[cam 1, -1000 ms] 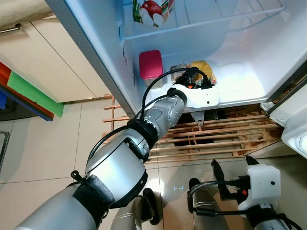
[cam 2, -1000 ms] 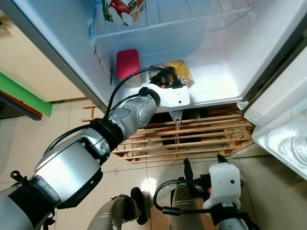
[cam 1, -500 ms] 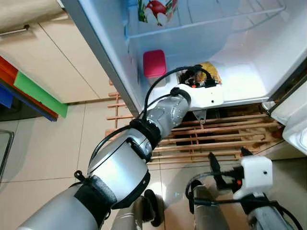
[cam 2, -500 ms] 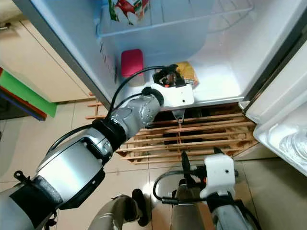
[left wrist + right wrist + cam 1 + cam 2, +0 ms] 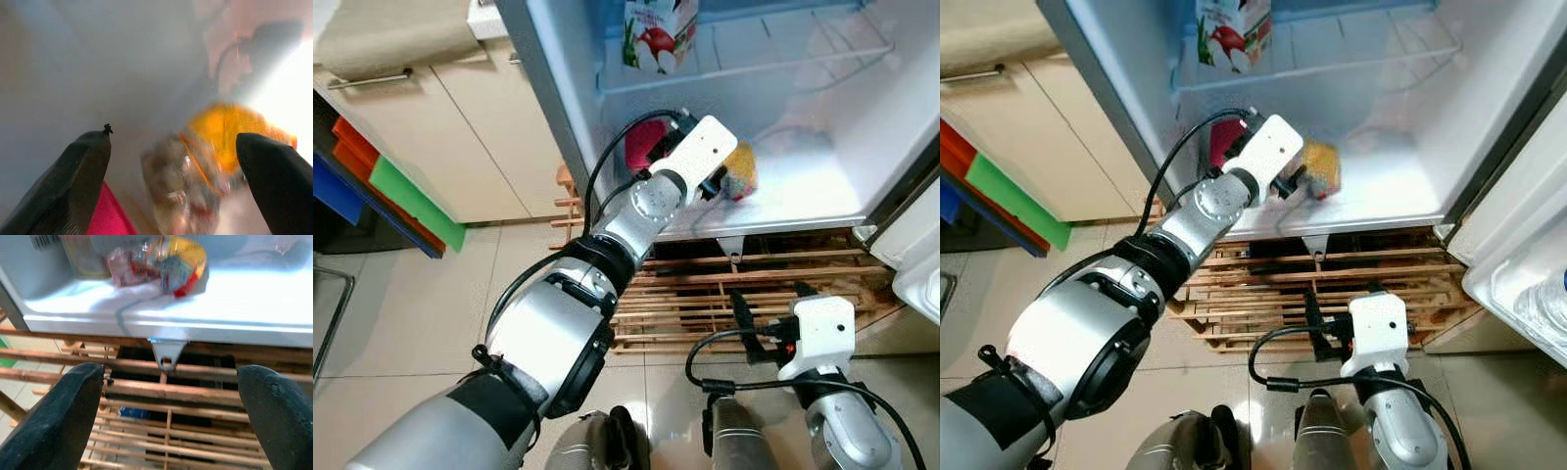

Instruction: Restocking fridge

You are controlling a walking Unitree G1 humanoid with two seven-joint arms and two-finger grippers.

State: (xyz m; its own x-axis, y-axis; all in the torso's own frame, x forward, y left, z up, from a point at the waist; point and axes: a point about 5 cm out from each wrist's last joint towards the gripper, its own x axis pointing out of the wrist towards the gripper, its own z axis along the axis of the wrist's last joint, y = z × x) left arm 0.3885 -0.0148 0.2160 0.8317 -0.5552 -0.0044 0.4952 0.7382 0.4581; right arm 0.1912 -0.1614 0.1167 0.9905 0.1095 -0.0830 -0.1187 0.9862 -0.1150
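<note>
A: The crinkly yellow-and-orange snack bag (image 5: 736,172) is seen lying on the white floor of the open fridge (image 5: 803,181), just beside the pink lidded plastic box (image 5: 636,147). How is the tool placed?

B: The left gripper (image 5: 171,161) is held inside the lower compartment with its two black fingers spread apart and nothing between them. In the left wrist view the bag is framed in the gap, blurred, with a corner of the pink box by one finger.

A: So the bag is judged to have been set down already?

B: That is how it reads (the jaws are empty and the bag rests on the fridge floor). The step in hand is taken to be the arm's retreat from the compartment.

A: What should be minded?

B: The fingers should be kept wide and drawn straight back along the arm's line, so the bag is not dragged toward the front lip. The wire shelf (image 5: 754,61) above, carrying a printed juice carton (image 5: 659,34), should be cleared by the white wrist housing, and the black cable should be kept from snagging.

A: And the other arm?

B: The right gripper (image 5: 767,304) is held low over the wooden slatted pallet (image 5: 705,294) under the fridge, fingers apart and empty. It could be left there until the next item is fetched.
</note>
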